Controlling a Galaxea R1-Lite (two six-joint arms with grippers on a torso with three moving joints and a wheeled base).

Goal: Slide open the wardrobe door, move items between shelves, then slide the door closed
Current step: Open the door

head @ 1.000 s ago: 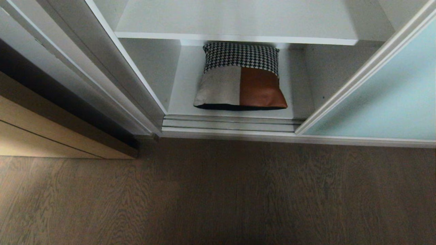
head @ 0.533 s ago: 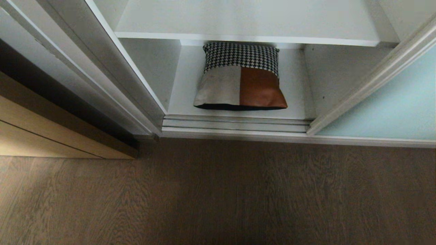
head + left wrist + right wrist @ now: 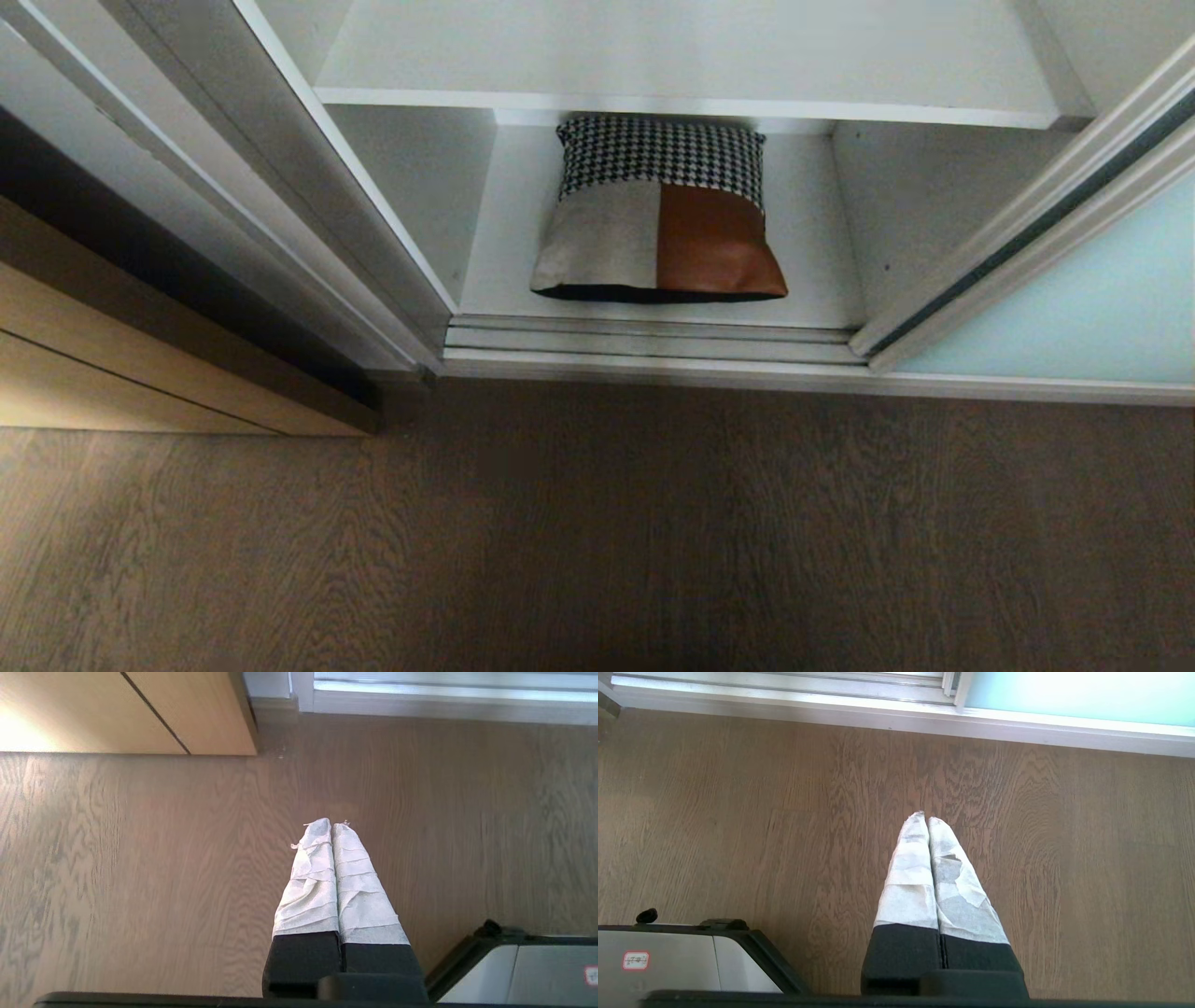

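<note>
Head view shows the sliding wardrobe door (image 3: 1074, 299) pushed to the right edge of the wardrobe, baring a patchwork cushion (image 3: 658, 215) on the bottom shelf (image 3: 812, 271) under the empty upper shelf (image 3: 653, 56). Both the left gripper (image 3: 331, 823) and right gripper (image 3: 924, 817) hang over the wooden floor (image 3: 597, 523) with fingers pressed together, so I judge the next reach should spread wide and take the soft cushion by its front edge. No writing is readable; a small red-edged label (image 3: 635, 960) is too small.

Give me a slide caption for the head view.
Patchwork cushion on the lowest white shelf, sliding door open.
</note>
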